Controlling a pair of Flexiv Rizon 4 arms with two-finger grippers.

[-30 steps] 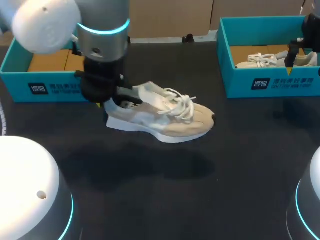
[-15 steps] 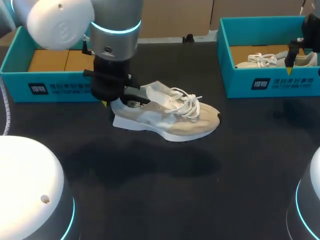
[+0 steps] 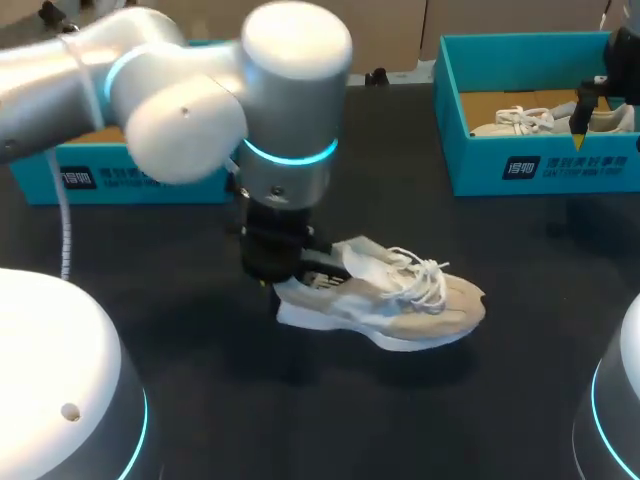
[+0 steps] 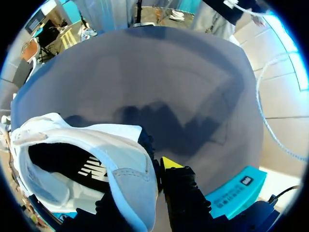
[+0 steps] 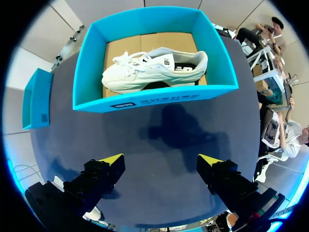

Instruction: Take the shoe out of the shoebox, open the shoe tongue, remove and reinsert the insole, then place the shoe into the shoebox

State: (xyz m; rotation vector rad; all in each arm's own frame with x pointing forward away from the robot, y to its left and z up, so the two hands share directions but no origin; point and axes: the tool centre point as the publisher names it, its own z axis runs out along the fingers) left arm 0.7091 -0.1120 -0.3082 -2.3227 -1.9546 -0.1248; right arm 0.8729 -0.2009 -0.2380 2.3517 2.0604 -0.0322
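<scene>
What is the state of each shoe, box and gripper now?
beige shoe: upright in the air above the table, heel gripped
left gripper: shut on the beige shoe's heel
right gripper: open, empty
left shoebox: open, inside mostly hidden
right shoebox: open, holds the white shoe
white shoe: lying in the right shoebox

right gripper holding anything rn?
No: the right gripper is open above the table, nothing between its fingers, short of the blue shoebox that holds the white shoe.
</scene>
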